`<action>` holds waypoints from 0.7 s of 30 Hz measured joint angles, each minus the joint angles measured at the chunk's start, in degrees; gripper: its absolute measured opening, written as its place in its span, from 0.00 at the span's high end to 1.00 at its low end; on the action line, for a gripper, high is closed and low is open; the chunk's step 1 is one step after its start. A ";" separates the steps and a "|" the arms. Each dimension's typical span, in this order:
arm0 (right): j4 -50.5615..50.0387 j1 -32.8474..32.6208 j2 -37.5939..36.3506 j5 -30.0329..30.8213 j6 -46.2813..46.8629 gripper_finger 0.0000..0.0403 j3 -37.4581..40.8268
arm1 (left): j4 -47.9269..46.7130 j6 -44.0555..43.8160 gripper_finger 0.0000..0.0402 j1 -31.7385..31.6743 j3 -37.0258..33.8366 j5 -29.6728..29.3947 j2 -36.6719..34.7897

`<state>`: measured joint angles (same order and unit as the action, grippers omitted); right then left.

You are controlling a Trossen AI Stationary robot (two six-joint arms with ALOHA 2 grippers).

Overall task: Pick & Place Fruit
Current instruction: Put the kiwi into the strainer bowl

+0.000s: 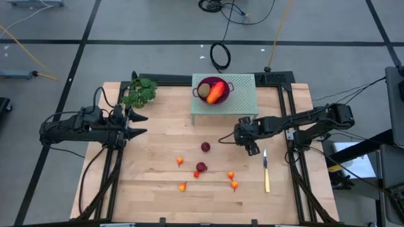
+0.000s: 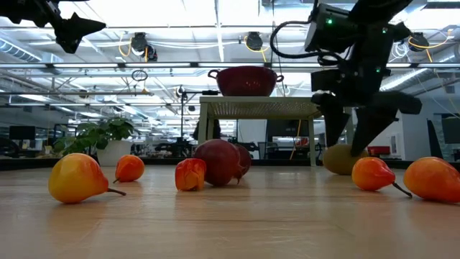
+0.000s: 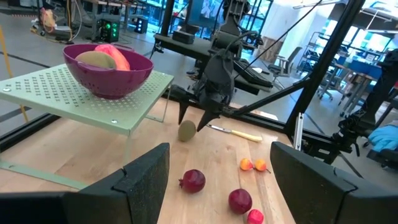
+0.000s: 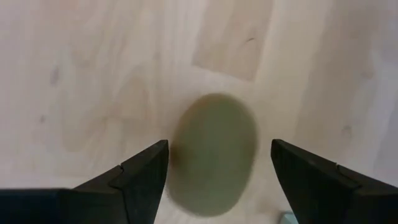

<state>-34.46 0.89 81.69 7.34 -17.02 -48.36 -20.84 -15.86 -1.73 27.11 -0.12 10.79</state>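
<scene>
A brownish-green oval fruit (image 4: 214,155) lies on the wooden table. My right gripper (image 3: 191,124) hangs over it, pointing steeply down and open, with a finger on either side and clear of it. In the high view this gripper (image 1: 247,140) hides the fruit. A magenta bowl (image 1: 222,81) on a green perforated stand (image 1: 243,94) holds another brownish-green oval (image 1: 204,91) and a longish orange-red fruit (image 1: 216,94). Two dark red balls (image 1: 206,147) (image 1: 201,167) and several small orange-red bits (image 1: 232,180) lie on the table. My left gripper (image 1: 140,124) waits open at the left, level above the table.
A slim yellowish knife (image 1: 266,171) lies just near-right of my right gripper. A leafy green sprig (image 1: 140,93) sits at the far left corner. The stand's legs (image 1: 193,116) rise from the table's far middle. Bare wood lies between the two arms.
</scene>
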 joint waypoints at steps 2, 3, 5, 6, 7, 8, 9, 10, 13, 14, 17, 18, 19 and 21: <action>1.49 0.58 0.00 0.02 1.22 0.31 1.13 | 0.02 -0.27 0.32 -0.01 0.00 0.00 0.00; 1.81 0.71 0.00 0.03 1.64 0.31 1.85 | 0.02 -0.63 0.32 -0.01 0.00 -0.02 0.00; 2.96 0.78 0.00 0.04 1.82 0.31 3.25 | 0.04 -1.35 0.32 -0.01 0.00 -0.02 0.00; 3.89 0.78 0.00 0.05 1.75 0.31 3.79 | 0.04 -1.51 0.32 0.00 0.00 -0.01 0.00; 4.71 0.77 0.00 0.04 1.60 0.31 4.30 | 0.06 -1.83 0.32 0.00 0.00 -0.02 0.00; 5.37 0.63 0.00 0.06 1.53 0.31 4.78 | 0.07 -2.02 0.32 0.01 0.00 -0.02 0.00; 5.90 0.56 0.00 0.06 1.54 0.31 5.20 | 0.09 -2.28 0.32 0.00 0.00 -0.02 0.00; 6.44 0.54 0.00 0.05 1.59 0.31 5.49 | 0.11 -2.34 0.32 0.00 0.00 -0.02 0.00; 7.53 0.54 0.00 0.04 2.28 0.31 5.95 | 0.13 -2.46 0.32 0.01 0.00 -0.02 0.00; 7.47 0.54 0.00 0.04 2.53 0.31 6.22 | 0.13 -2.47 0.32 0.01 0.00 -0.02 0.00; 7.16 0.54 0.00 -0.07 2.71 0.31 7.19 | 0.12 -2.48 0.32 0.00 0.00 -0.02 0.00; 7.28 0.54 0.00 -0.07 2.71 0.31 7.43 | 0.12 -2.47 0.32 -0.01 0.00 -0.02 0.00; 7.29 0.54 0.00 -0.07 2.71 0.31 7.65 | 0.12 -2.48 0.32 0.00 0.00 -0.02 0.00; 7.32 0.54 0.00 -0.07 2.69 0.31 7.89 | 0.11 -2.47 0.32 -0.01 0.00 -0.02 0.00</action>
<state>-27.14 1.43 81.69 7.27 -14.33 -40.47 -20.73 -18.33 -1.74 27.11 -0.14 10.79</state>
